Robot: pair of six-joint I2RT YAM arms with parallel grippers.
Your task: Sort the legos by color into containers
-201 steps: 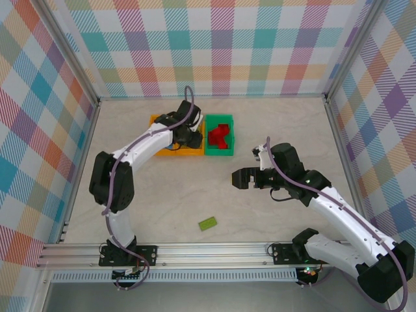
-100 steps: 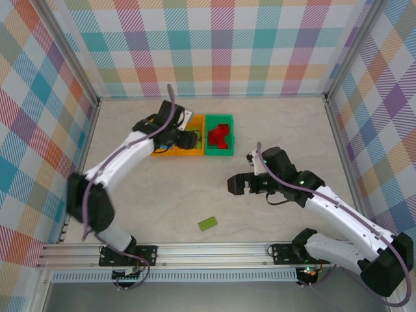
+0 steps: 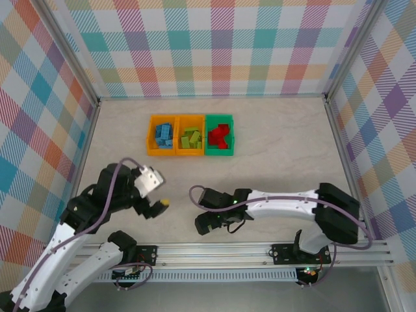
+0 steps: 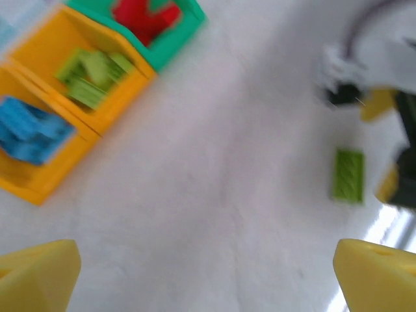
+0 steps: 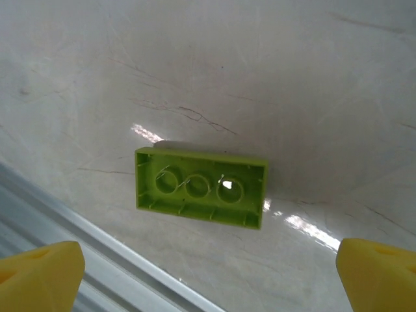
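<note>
One lime green lego lies hollow side up on the table near the front rail. My right gripper hovers open right over it, its yellow fingertips wide apart and touching nothing. From above, the right gripper covers that brick. The three containers stand in a row at the back: an orange bin with blue legos, an orange bin with lime legos, and a green bin with red legos. My left gripper is open and empty at the near left.
The aluminium front rail runs just beside the loose brick. The left wrist view, blurred, takes in the bins and the lime brick next to the right arm's dark wrist. Checked walls enclose the table.
My left arm has pulled back from the orange bins to the near left and its jaws have opened. My right arm has swung down to the front edge, over the lime brick.
</note>
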